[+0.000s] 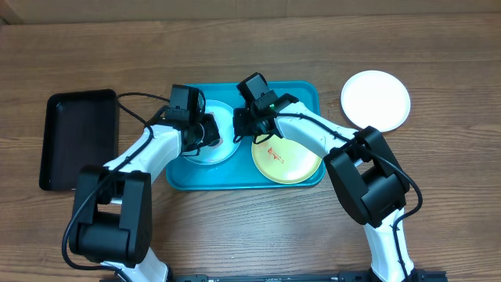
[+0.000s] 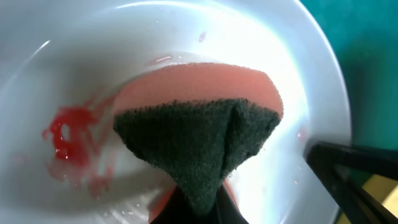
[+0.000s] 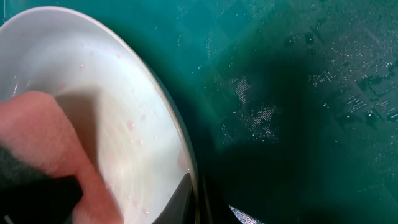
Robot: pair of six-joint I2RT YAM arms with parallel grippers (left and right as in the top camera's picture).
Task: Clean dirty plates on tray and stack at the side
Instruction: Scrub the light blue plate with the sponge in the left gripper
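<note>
Pink sponge [image 2: 199, 93] pressed on the pale plate [image 2: 261, 43] in the turquoise tray [image 1: 305, 94].
Left jaws clamp the sponge; the red smear [image 2: 65, 137] lies just beside it, leftward in the wrist view. Right jaws pinch the plate's rim.

It looks like a robotics lab: a plain wooden table [image 1: 235, 39] carries the tray [image 1: 219, 178], left arm [image 1: 117, 211] and right arm [image 1: 368, 184] mounted near it.

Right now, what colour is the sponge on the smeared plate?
The sponge is pink with a dark green scouring side; clearest in left wrist view.
</note>
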